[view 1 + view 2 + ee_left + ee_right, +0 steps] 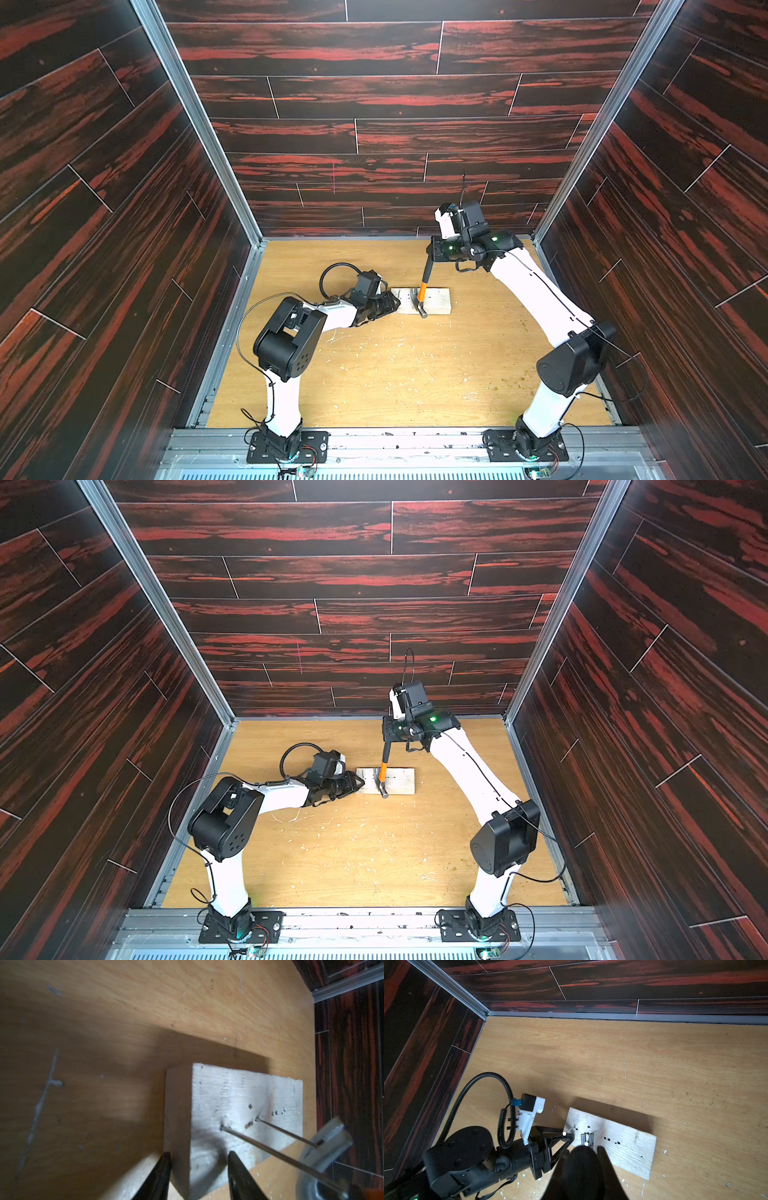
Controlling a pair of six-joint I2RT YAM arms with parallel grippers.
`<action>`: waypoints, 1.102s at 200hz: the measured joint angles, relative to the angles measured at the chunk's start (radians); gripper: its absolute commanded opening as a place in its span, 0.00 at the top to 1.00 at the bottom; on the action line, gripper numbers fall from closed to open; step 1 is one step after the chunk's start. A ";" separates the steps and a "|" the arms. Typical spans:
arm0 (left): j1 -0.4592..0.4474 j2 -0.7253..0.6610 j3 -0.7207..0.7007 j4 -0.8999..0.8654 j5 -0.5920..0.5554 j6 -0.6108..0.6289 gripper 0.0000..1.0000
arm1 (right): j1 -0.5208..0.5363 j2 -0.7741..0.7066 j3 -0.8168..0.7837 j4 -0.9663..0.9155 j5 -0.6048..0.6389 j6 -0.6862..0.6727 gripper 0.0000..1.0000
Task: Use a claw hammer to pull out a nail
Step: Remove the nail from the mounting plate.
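There are two nails [259, 1146] [287, 1132], both just ahead of the left gripper [198, 1152], in one wooden block [239, 1093]. One claw hammer [422, 293] sits in the right gripper [431, 258].

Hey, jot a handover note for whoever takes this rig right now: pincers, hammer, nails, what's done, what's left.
Right pincer: shut on the claw hammer by its black handle.
Left pincer: jaws apart astride the end of the wooden block; grip unclear.
Hammer head rests on the block, claw slotted around the hooked nail; a second nail stands beside it.
Done: claw engaged.
Left: lever the hooked nail out; both nails are in the wood.
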 measured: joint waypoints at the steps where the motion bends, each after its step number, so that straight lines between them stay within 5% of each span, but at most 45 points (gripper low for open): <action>1: 0.000 0.001 0.001 0.001 0.000 -0.001 0.51 | 0.000 0.000 -0.001 0.001 0.001 0.000 1.00; 60: -0.001 0.008 -0.020 0.084 -0.022 -0.061 0.39 | -0.001 -0.014 -0.033 0.030 0.000 0.001 1.00; 121: 0.002 0.038 -0.011 0.105 -0.027 -0.095 0.52 | -0.001 -0.016 -0.019 0.007 0.006 -0.001 1.00; 166: -0.008 0.053 0.026 0.092 -0.038 -0.108 0.55 | -0.001 0.017 0.156 -0.121 0.024 -0.008 1.00; 220: -0.012 0.075 0.072 0.032 -0.055 -0.105 0.56 | 0.011 0.016 0.300 -0.058 -0.028 0.022 1.00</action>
